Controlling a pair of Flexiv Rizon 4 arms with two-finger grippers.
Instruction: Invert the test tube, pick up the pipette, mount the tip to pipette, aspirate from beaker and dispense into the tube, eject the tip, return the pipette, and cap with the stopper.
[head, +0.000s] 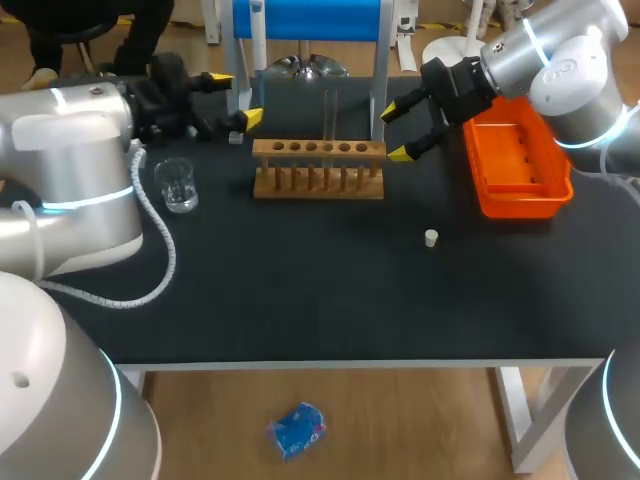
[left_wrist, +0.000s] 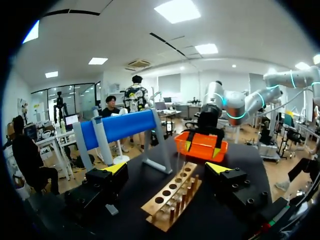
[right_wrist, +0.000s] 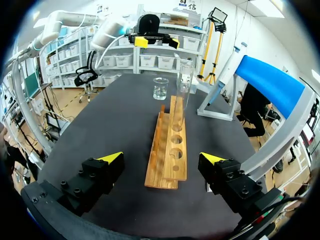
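A wooden tube rack (head: 318, 168) stands at the table's back middle, with a clear test tube (head: 329, 112) upright in one of its holes. The glass beaker (head: 178, 185) is left of the rack, and a small white stopper (head: 431, 237) lies on the black table to the rack's front right. My left gripper (head: 236, 99) hangs open behind the rack's left end. My right gripper (head: 395, 131) is open by the rack's right end. The right wrist view looks along the rack (right_wrist: 167, 150) past the tube (right_wrist: 185, 87) to the beaker (right_wrist: 160, 88). Both grippers are empty.
An orange tray (head: 515, 160) sits at the back right, under my right arm. A blue-topped stand (head: 310, 20) rises behind the rack, with a slim pipette-like piece (head: 258, 35) on its left post. The grey end of the stand's left foot lies near my left gripper.
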